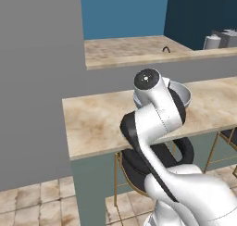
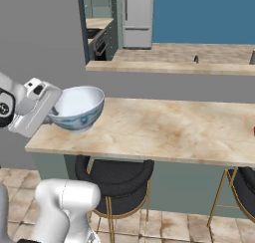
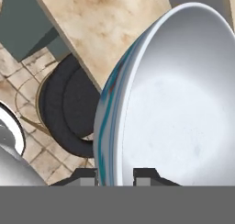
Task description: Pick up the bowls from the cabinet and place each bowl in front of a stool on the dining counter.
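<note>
Jaws pinch the rim of one bowl (image 2: 77, 109), the gripper (image 3: 115, 173) holding it over the dining counter (image 2: 164, 127).
Deep, round, glossy white porcelain with blue painted bands; the counter is beige veined marble. Below stands one full stool (image 2: 114, 180), black padded seat on thin gold wire; a second shows partly.

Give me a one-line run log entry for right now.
hand: shut on bowl rim | bowl: over counter edge | stool: below
</note>
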{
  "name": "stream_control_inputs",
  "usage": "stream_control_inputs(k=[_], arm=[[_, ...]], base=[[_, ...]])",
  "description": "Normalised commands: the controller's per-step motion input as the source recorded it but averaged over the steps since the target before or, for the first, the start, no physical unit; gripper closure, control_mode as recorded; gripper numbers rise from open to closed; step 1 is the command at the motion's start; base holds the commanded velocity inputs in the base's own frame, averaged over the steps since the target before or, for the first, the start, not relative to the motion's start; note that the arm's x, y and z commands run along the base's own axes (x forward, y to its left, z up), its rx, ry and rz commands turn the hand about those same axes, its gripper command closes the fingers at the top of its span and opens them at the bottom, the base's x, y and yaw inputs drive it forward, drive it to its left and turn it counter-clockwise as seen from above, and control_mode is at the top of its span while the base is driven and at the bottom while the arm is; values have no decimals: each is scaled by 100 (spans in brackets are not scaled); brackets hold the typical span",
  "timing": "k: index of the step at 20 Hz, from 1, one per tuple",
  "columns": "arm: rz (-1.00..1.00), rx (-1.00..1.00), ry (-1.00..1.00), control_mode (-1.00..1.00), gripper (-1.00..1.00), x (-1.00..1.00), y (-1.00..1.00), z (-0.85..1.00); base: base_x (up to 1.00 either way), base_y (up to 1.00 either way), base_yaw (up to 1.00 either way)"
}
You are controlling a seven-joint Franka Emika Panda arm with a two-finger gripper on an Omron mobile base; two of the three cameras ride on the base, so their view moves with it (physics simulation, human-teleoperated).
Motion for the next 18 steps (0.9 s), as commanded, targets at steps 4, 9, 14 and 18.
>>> stream_control_inputs(k=[4,9,14,18], arm=[[-11,10,20,-100,100,73,-16,9],[-14,21,6,-100,100,87,-18,-12],[-3,28,-6,-100,100,54,0,-32],[-4,21,-23,-100,100,49,0,-49]], base=[[0,0,0],[0,0,0],[0,0,0],[0,0,0]])
